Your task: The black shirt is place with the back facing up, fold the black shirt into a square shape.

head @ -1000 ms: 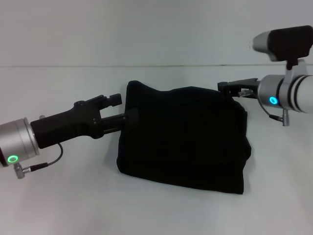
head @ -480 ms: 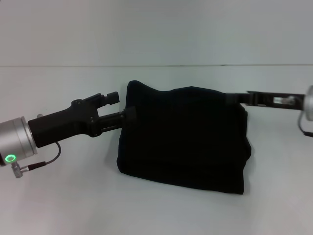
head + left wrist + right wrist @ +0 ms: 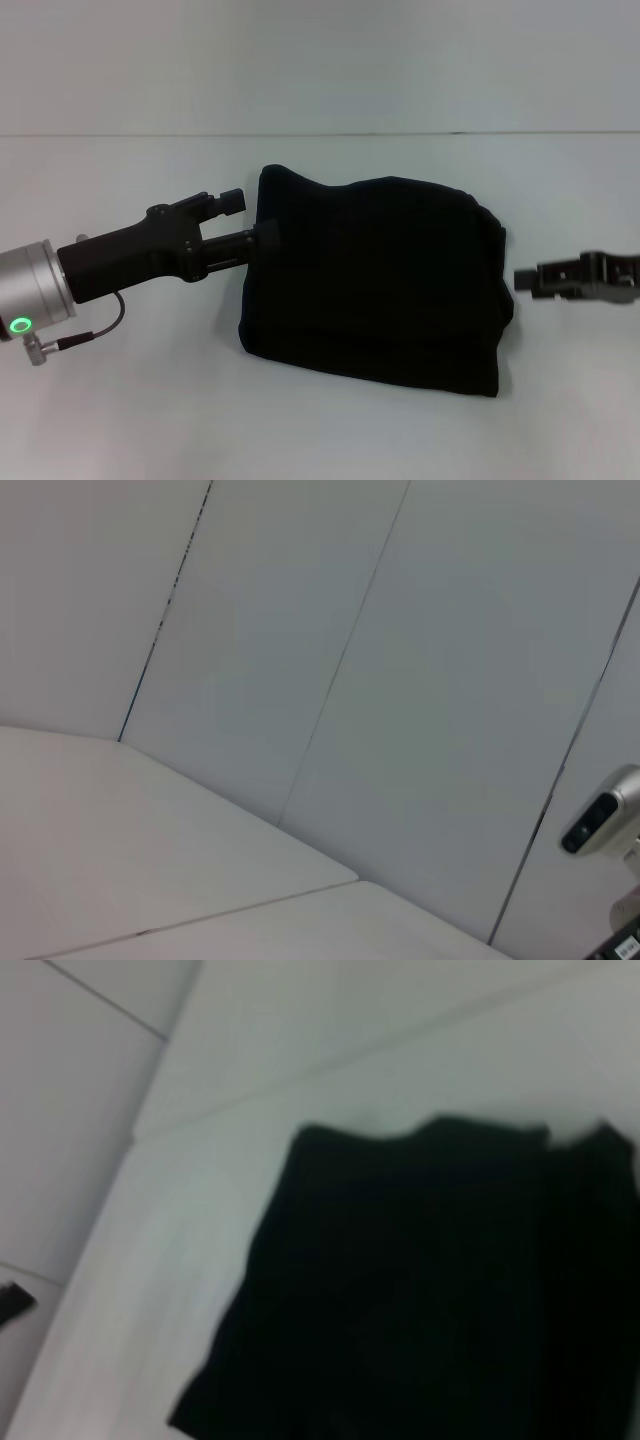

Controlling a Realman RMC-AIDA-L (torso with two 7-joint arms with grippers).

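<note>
The black shirt (image 3: 375,280) lies folded into a thick, roughly rectangular bundle in the middle of the white table; no lettering shows. It also fills the right wrist view, black shirt (image 3: 430,1290). My left gripper (image 3: 250,220) stands open at the bundle's upper left edge. One finger hovers above the fabric and the other sits clear beside it. My right gripper (image 3: 525,278) hovers low just off the bundle's right side, apart from the cloth and partly cut by the picture's edge.
The white table (image 3: 120,420) spreads around the shirt on all sides, with a pale wall behind it. The left wrist view holds only wall panels, table and a silver camera housing (image 3: 600,820) on the other arm.
My right arm has drawn away from the shirt's top right corner, dropping down and out to the right. The left arm and the shirt have stayed in place.
</note>
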